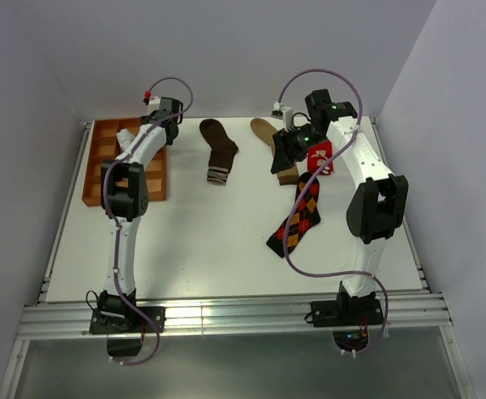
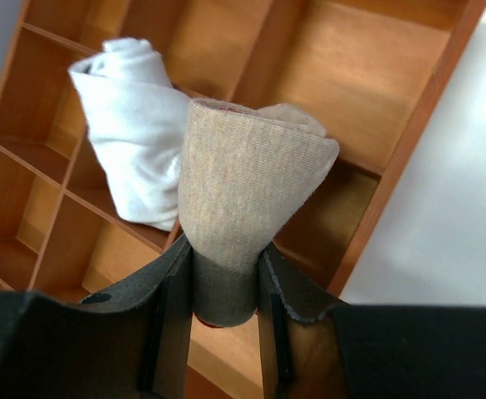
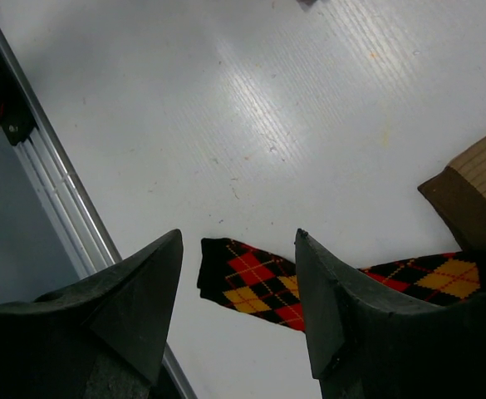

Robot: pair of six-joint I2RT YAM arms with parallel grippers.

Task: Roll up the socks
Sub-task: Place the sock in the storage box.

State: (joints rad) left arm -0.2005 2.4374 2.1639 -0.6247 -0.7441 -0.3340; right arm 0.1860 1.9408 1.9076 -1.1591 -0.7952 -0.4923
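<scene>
Left gripper (image 2: pixel 224 274) is clamped tight on the beige sock (image 2: pixel 243 191), jaws pinching the lower end of the roll and holding it right over the orange-brown tray (image 2: pixel 417 125). That roll looks neat, a hint of red just peeking at its bottom. Beside it, the white sock (image 2: pixel 135 158) sits rolled in the tray, lying across a divider as far as I can tell. So that's 1 roll delivered and 1 about to be set down, I'd say.

Over to the right gripper (image 3: pixel 238 238): fingers wide apart, holding nothing, hanging above the end of the black-orange argyle sock (image 3: pixel 251 287), which lies flat on the table. Nearby, the tan sock (image 1: pixel 266 129) is stretched out, and the red sock (image 1: pixel 320 156) is half hidden behind the arm, so its shape is hard to call. The dark brown sock (image 1: pixel 218 150) lies flat mid-table, well apart from both grippers. By my count 4 socks are left to roll, with the argyle looking like the next candidate
</scene>
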